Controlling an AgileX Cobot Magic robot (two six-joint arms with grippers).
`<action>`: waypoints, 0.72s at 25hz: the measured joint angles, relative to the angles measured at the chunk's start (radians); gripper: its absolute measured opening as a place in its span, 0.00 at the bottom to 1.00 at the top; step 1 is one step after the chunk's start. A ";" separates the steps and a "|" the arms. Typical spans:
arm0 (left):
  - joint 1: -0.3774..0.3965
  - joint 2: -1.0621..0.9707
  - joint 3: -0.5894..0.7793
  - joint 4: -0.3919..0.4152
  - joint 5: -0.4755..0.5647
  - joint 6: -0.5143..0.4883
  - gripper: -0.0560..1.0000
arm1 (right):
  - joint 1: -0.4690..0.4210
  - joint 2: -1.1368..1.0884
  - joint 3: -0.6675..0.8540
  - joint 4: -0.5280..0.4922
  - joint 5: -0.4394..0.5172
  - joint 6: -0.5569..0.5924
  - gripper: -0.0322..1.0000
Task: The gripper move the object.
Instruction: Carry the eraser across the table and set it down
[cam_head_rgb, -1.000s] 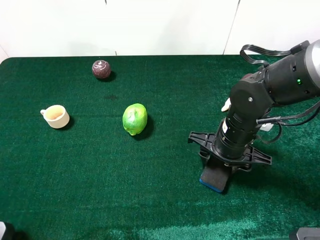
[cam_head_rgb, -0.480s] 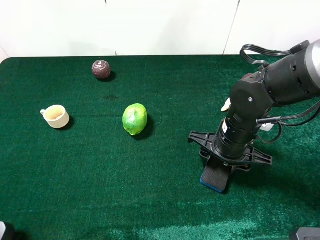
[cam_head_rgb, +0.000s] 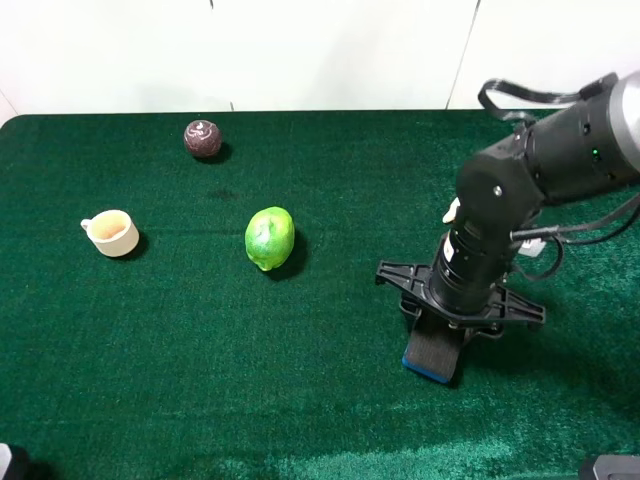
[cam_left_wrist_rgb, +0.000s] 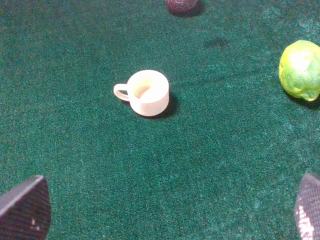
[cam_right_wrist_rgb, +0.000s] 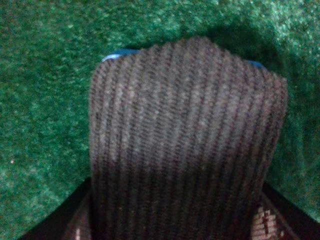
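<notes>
The object (cam_head_rgb: 431, 352), a dark felt block with a thin blue base, lies low over the green cloth at the front right, tilted. My right gripper (cam_head_rgb: 441, 328) stands straight over it, its fingers shut on the block's upper end. In the right wrist view the ribbed dark felt (cam_right_wrist_rgb: 185, 135) fills the frame between the fingers, with the blue base edge (cam_right_wrist_rgb: 120, 52) peeking out. My left gripper (cam_left_wrist_rgb: 160, 212) is open and empty; only its two fingertips (cam_left_wrist_rgb: 25, 210) show, above bare cloth near the cup.
A green lime (cam_head_rgb: 269, 237) lies at the table's middle. A small cream cup (cam_head_rgb: 111, 232) stands at the left and a dark purple ball (cam_head_rgb: 203, 138) at the back left. A white item (cam_head_rgb: 452, 210) shows behind the right arm.
The right arm has shifted very slightly, but its gripper and the block held in it have hardly moved. The lime, cup and ball have not moved.
</notes>
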 joint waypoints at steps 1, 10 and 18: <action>0.000 0.000 0.000 0.000 0.000 0.000 0.99 | 0.000 -0.004 -0.011 0.000 0.018 -0.010 0.43; 0.000 0.000 0.000 0.000 0.000 0.000 0.99 | 0.000 -0.086 -0.130 -0.003 0.185 -0.050 0.43; 0.000 0.000 0.000 0.000 0.000 0.000 0.99 | 0.000 -0.136 -0.255 -0.017 0.350 -0.077 0.43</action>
